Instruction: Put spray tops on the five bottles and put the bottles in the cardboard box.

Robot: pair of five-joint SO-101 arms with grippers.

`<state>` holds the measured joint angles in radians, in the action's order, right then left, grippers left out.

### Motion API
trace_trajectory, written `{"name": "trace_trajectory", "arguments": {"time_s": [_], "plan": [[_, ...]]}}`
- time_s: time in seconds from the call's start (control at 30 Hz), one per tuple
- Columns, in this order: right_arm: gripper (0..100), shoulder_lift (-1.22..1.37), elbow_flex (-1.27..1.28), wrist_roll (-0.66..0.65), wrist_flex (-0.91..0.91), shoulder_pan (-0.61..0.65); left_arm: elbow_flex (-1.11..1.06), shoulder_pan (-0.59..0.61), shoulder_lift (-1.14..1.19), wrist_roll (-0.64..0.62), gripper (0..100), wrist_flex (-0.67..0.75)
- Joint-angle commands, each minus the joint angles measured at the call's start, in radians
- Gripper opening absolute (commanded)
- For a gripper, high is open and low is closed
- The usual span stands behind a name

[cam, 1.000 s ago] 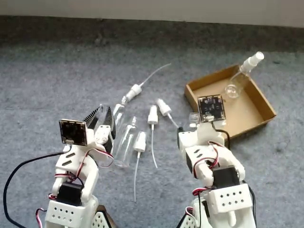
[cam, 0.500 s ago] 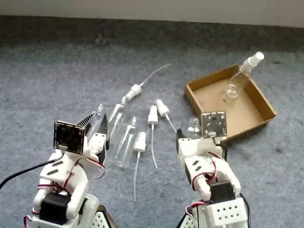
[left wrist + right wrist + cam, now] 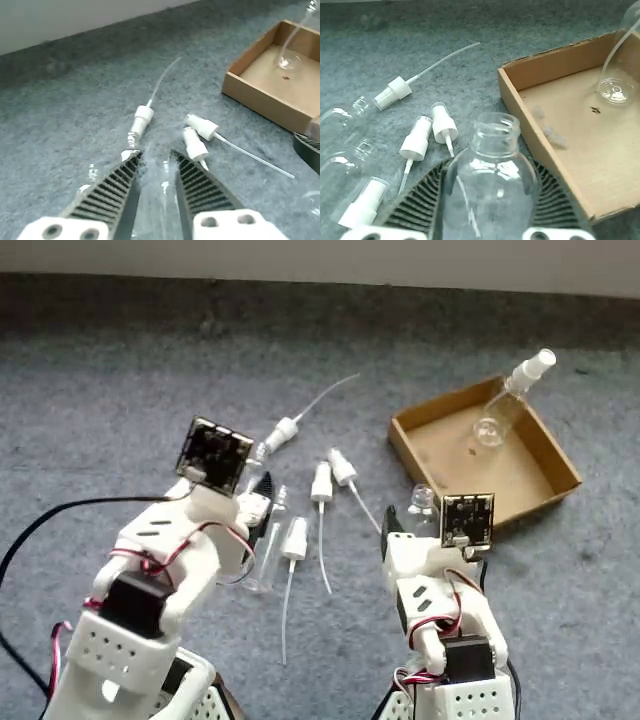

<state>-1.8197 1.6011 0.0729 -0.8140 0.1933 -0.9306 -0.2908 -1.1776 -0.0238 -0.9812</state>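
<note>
The right end effector [image 3: 492, 167] is clamped on a clear, round-bodied, open-necked bottle [image 3: 492, 145], held just beside the brown cardboard box [image 3: 405, 455]. The left end effector [image 3: 155, 156] is narrowly parted, straddling a clear open-necked cylindrical bottle [image 3: 266, 545] lying on the grey carpeted worktop [image 3: 120, 410]. White spray tops with thin tubes [image 3: 321, 483] lie between the arms. A capped clear bottle [image 3: 497, 412] rests in the box.

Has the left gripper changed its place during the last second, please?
Yes. In the high view the left gripper has shifted sideways toward the cardboard box, closing part of the gap to it.
</note>
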Motion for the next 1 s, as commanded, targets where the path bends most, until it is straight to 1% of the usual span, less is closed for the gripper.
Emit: {"name": "trace_trajectory", "arguments": {"time_s": [0.0, 0.3, 0.5, 0.57, 0.67, 0.7, 0.77, 0.9, 0.97], "plan": [[11.7, -0.018, -0.005, 0.011, 0.03, -0.015, 0.162, -0.124, 0.213, 0.005, 6, -0.002], [11.7, -0.019, 0.031, 0.011, 0.031, -0.015, 0.4, -0.137, 0.728, 0.003, 6, -0.002], [11.7, -0.019, 0.031, 0.011, 0.031, -0.015, 0.585, -0.136, 0.998, 0.002, 6, -0.005], [11.7, -0.019, 0.031, 0.011, 0.031, -0.013, 0.653, -0.136, 1.069, 0.002, 6, -0.035], [11.7, -0.019, 0.031, 0.011, 0.031, -0.012, 0.779, -0.142, 1.179, -0.002, 6, -0.126], [11.7, -0.019, 0.031, 0.011, 0.031, -0.012, 0.819, -0.142, 1.216, -0.02, 6, -0.158], [11.7, -0.019, 0.031, 0.011, 0.031, -0.012, 0.901, -0.134, 1.291, -0.064, 9, -0.212], [11.7, -0.019, 0.031, 0.011, 0.031, -0.012, 1.046, -0.133, 1.431, -0.173, 23, -0.331], [11.7, -0.019, 0.031, 0.011, 0.031, -0.012, 1.113, -0.133, 1.492, -0.227, 26, -0.358]]}}
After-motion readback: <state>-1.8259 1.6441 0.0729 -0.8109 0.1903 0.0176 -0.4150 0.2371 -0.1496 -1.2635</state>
